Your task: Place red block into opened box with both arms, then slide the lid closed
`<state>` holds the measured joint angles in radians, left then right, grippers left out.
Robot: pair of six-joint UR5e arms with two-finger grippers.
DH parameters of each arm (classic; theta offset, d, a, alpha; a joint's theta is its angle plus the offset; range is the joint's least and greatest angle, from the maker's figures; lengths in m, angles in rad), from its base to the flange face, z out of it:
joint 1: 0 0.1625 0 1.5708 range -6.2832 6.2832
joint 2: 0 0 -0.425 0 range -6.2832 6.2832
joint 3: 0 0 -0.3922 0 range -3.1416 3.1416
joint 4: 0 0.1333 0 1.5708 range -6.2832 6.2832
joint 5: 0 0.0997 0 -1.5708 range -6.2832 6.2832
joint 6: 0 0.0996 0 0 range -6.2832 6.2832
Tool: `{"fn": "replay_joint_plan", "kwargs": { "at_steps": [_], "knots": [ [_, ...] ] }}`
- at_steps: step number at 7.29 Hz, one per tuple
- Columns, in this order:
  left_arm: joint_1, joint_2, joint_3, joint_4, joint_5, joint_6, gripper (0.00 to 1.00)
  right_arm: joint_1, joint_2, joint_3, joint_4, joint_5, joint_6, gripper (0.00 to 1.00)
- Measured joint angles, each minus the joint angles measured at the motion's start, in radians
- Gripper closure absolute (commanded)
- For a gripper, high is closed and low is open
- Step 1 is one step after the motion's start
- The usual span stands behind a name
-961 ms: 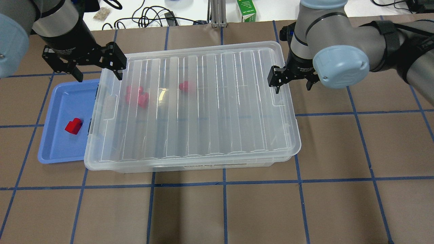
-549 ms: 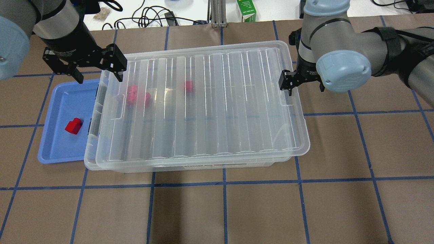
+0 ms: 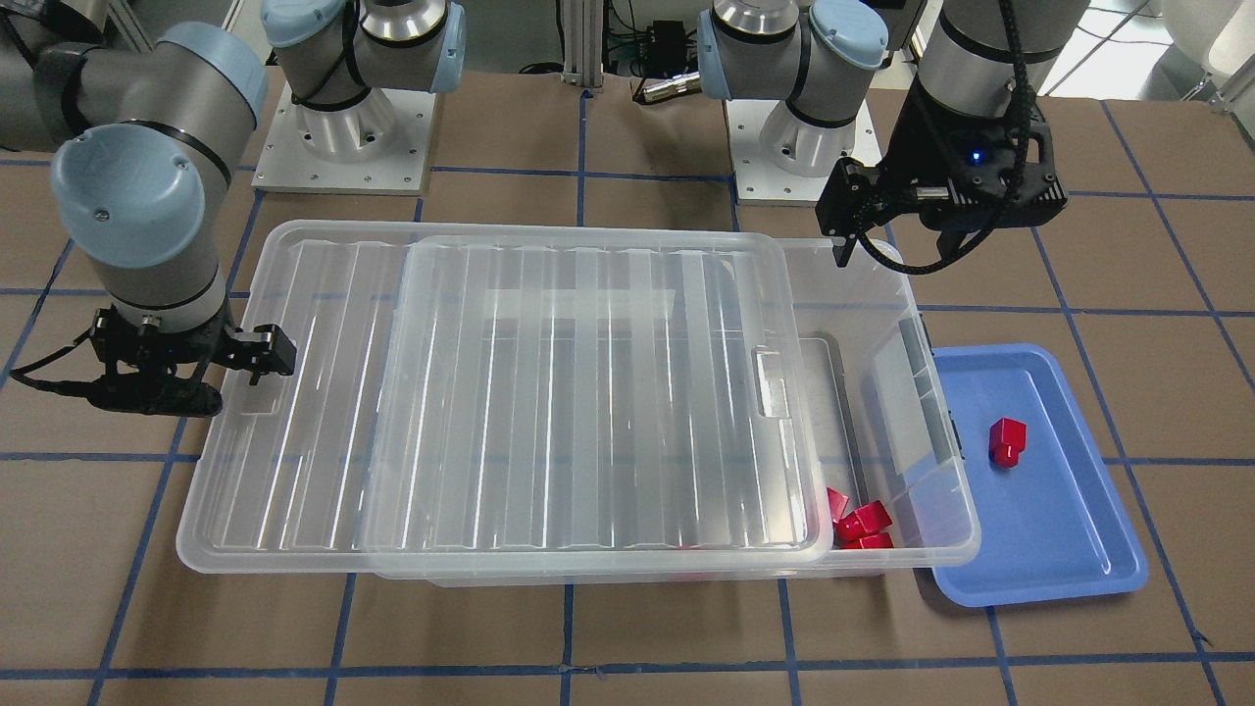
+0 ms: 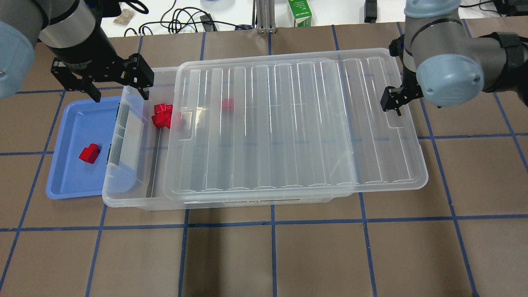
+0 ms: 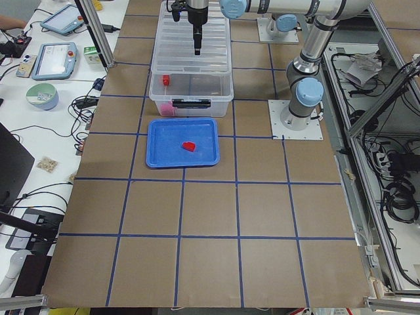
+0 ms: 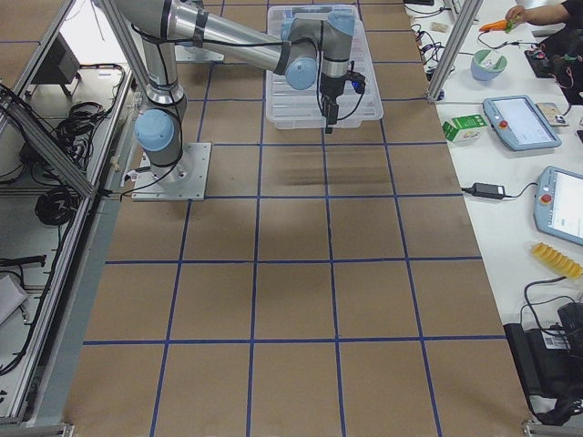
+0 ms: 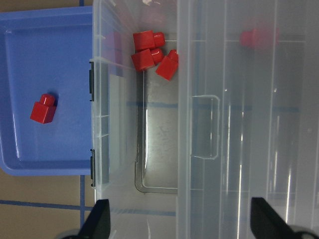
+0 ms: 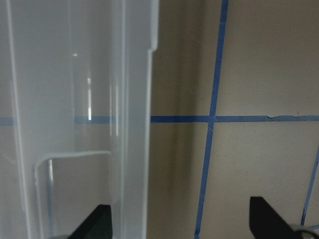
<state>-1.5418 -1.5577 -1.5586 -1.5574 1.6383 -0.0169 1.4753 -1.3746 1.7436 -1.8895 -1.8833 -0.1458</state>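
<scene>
The ribbed clear lid (image 4: 288,123) lies shifted to the right on the box (image 4: 123,194), whose left end stands uncovered. Three red blocks (image 4: 163,115) lie in that uncovered end, and another (image 4: 227,104) shows blurred under the lid. A single red block (image 4: 89,153) rests in the blue tray (image 4: 70,177) to the left of the box. My left gripper (image 4: 119,90) hangs open and empty over the box's far left corner. The right gripper (image 8: 182,224) is open and straddles the lid's right end rim, one finger (image 4: 390,101) at the handle recess.
The blue tray touches the box's left end. A green carton (image 4: 300,12) and cables (image 4: 185,18) lie beyond the table's far edge. Brown table surface with blue tape lines surrounds the box in front and to the right.
The lid has slid to the right together with my right gripper, uncovering the box's left end and the blocks there. The left gripper has stayed where it was.
</scene>
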Motion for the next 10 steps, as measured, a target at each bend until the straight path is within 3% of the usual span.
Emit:
{"fn": "replay_joint_plan", "kwargs": {
  "at_steps": [4, 10],
  "knots": [
    [0.000, 0.000, -0.001, -0.001, 0.000, 0.000, 0.00, -0.098, -0.004, 0.010, 0.024, -0.046, -0.055, 0.00],
    [0.001, -0.001, 0.000, -0.001, 0.000, 0.000, 0.00, -0.108, -0.043, -0.019, 0.086, -0.062, -0.056, 0.00]
  ]
}}
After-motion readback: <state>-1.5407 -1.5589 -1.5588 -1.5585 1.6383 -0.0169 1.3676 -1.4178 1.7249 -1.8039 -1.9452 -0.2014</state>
